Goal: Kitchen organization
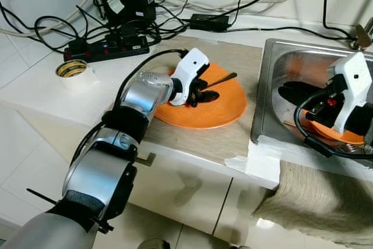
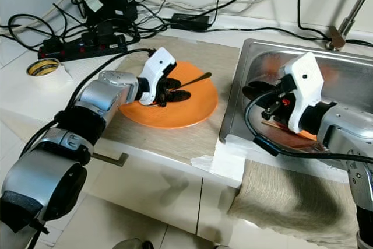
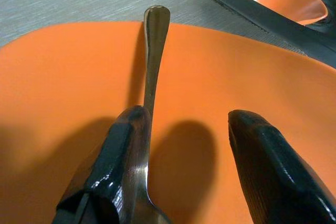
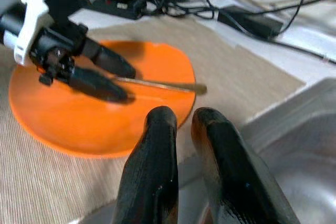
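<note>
While over orange plate [image 1: 224,109], left tool [image 1: 204,93] gapes beside spoon [image 3: 153,66]; right tool [image 4: 191,124] nearly closed, empty.

Silver jointed arms, white wrist housings, black cables, glossy black two-fingered tools [image 1: 201,93].

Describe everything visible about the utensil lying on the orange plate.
The utensil is slim, dull brassy metal with a long, narrow handle ending in a rounded tip. It lies on the orange plate, handle pointing toward the sink. The left hand has its fingers open around it; one finger touches the handle. Its working end is hidden under the fingers, so spoon or fork cannot be told.
</note>
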{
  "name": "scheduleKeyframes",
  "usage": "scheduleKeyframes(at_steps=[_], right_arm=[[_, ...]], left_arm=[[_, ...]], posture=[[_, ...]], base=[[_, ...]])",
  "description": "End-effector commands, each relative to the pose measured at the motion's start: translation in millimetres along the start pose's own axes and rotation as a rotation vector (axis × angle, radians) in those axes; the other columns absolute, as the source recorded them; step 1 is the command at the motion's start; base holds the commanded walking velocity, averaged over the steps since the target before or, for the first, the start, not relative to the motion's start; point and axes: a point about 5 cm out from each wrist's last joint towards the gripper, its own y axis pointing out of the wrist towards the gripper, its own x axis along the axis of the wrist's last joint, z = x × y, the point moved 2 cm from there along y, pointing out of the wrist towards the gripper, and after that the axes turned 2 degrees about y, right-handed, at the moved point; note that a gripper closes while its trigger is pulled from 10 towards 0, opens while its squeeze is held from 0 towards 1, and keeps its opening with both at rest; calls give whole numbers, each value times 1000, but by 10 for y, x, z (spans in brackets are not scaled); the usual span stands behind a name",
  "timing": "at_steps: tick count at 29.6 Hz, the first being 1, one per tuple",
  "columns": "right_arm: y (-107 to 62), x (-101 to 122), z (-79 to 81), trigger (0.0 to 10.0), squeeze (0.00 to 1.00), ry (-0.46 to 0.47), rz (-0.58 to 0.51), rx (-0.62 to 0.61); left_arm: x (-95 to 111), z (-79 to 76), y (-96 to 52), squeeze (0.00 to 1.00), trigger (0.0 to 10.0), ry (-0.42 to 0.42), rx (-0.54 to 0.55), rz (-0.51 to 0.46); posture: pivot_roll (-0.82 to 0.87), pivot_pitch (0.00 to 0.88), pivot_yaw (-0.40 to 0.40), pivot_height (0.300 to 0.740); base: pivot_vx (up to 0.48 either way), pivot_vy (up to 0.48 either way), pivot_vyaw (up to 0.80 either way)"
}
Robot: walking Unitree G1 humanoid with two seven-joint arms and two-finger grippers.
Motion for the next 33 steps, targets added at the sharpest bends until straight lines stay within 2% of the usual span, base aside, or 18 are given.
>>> scheduleKeyframes(at_steps=[1, 7, 10, 11, 12, 13, 14, 24, 33], right_arm=[[23, 23, 40, 10000, 0, 13, -5, 26], [46, 31, 57, 10000, 0, 24, -14, 27], [46, 33, 53, 10000, 0, 32, -18, 22], [46, 38, 50, 10000, 0, 32, -20, 21], [48, 42, 47, 10000, 0, 33, -20, 20], [48, 42, 47, 10000, 0, 33, -20, 20], [57, 51, 44, 10000, 0, 35, -22, 19], [120, 81, 52, 10000, 0, 47, -38, 21], [190, 70, 76, 10000, 0, 65, -59, 19]], left_arm=[[-157, 23, -2, 0, 10000, -14, 14, 66], [-276, 35, -5, 0, 10000, 0, 19, 119], [-363, 26, -3, 0, 10000, 41, 16, 161], [-380, 17, -2, 0, 5020, 55, 8, 169], [-390, 12, 0, 0, 706, 62, 3, 173], [-390, 12, 0, 0, 706, 62, 3, 173], [-411, 3, 6, 0, 0, 75, -3, 179], [-363, 13, 15, 0, 0, 50, -1, 146], [-282, 47, -7, 0, 0, 63, 5, 108]], posture=[[-138, 0, 33, 740], [-138, 0, 36, 740], [-140, 0, 35, 740], [-140, 0, 35, 740], [-140, 0, 35, 740], [-140, 0, 35, 740], [-138, 0, 30, 740], [-124, 0, 30, 740], [-107, 0, 39, 740]], base=[[0, 0, 0], [0, 0, 0], [0, 0, 0], [0, 0, 0], [0, 0, 0], [0, 0, 0], [0, 0, 0], [0, 0, 0], [0, 0, 0]])
